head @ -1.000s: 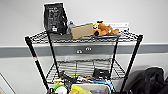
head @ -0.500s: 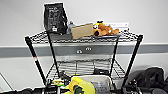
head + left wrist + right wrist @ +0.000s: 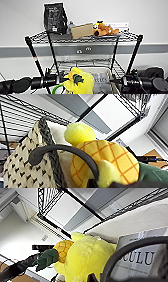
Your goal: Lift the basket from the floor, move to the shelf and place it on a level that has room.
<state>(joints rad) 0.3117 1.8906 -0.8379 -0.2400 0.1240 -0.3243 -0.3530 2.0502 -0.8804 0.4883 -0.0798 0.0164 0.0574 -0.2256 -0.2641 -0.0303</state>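
The cream basket (image 3: pixel 106 79) hangs in the air in front of the shelf (image 3: pixel 33 53), just below the second level (image 3: pixel 100 62). A yellow pineapple plush (image 3: pixel 78 81) fills its left half. My left gripper (image 3: pixel 61 79) holds the basket's left side and my right gripper (image 3: pixel 115 81) its right side. In the left wrist view the basket's patterned side (image 3: pixel 22 161) and dark loop handle (image 3: pixel 62 149) show close up beside the plush (image 3: pixel 107 161). The right wrist view shows the pale lining (image 3: pixel 142 255) and the plush (image 3: pixel 85 255). The floor is hidden.
The shelf's top tier carries a black bag (image 3: pixel 55 17), a cardboard box (image 3: pixel 82 30) and an orange plush toy (image 3: pixel 105 28). A white wall with a grey band (image 3: pixel 15 51) stands right behind the rack. A dark bag (image 3: pixel 153 72) sits at the right.
The basket with the yellow plush has risen a little and come closer to the rack. The shelf and the things on it have stayed put.
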